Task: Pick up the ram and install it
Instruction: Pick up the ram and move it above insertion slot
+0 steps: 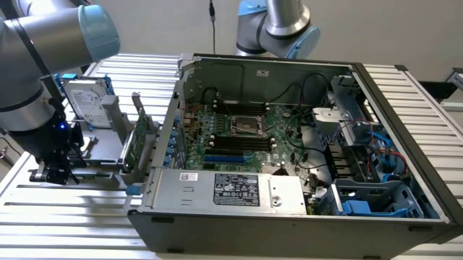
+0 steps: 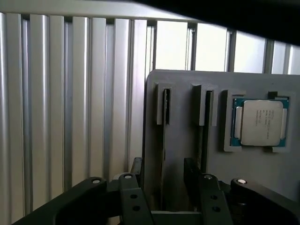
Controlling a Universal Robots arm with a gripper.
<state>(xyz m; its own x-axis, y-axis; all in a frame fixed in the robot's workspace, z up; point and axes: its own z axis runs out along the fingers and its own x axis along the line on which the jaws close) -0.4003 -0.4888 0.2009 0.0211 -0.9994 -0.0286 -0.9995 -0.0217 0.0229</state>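
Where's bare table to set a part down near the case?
Slatted table is bare at the exterior view's lower left, bordered by the gray fixture and case; also beside the case on the exterior view's right. Crowded: the fixture, with hard drive, card and gripper.

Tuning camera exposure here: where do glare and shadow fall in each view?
Exterior view: bright slatted table, dimmer motherboard inside the computer case. Wrist view: strong glare on slats beyond the grey holder, soft sheen on the CPU, claw in shadow.
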